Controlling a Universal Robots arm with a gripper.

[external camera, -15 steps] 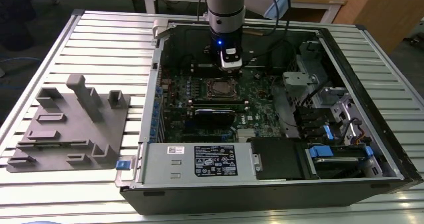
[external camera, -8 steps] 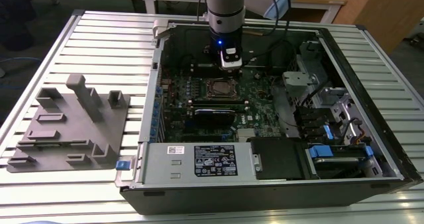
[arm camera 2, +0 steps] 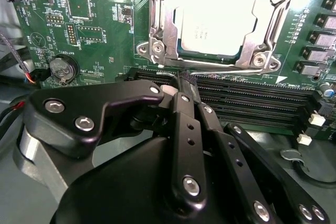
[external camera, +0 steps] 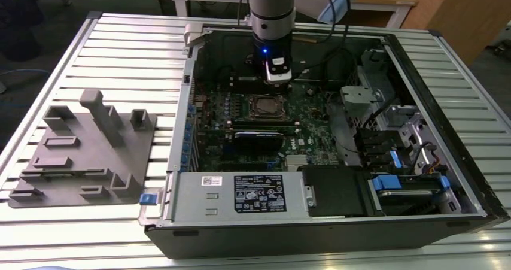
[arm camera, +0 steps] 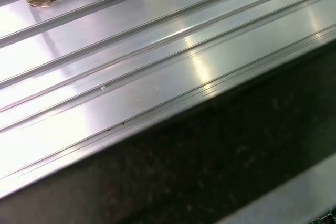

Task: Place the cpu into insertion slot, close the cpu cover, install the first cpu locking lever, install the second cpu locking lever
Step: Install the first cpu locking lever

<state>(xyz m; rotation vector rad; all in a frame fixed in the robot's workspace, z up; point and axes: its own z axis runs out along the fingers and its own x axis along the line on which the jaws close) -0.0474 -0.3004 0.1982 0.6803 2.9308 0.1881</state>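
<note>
In the second wrist view the cpu [arm camera 2: 218, 17] lies silvery and flat in the insertion slot, with the cpu cover [arm camera 2: 161, 24] closed down around it as a metal frame. A thin wire locking lever [arm camera 2: 231, 70] runs along the socket's near edge. My gripper [arm camera 2: 181, 83] has its black fingers pressed together, and their tip is right at that lever. In the exterior view the gripper [external camera: 276, 77] hangs inside the open computer case, just behind the insertion slot [external camera: 267, 106] on the green motherboard.
Long black memory slots [arm camera 2: 252, 95] and a coin battery [arm camera 2: 63, 68] lie beside the socket. The case holds a labelled power supply [external camera: 255, 193] and drive bays [external camera: 399, 180]. A grey fixture [external camera: 88, 150] sits on the ribbed metal table [arm camera: 131, 51] beside the dark case wall [arm camera: 210, 171].
</note>
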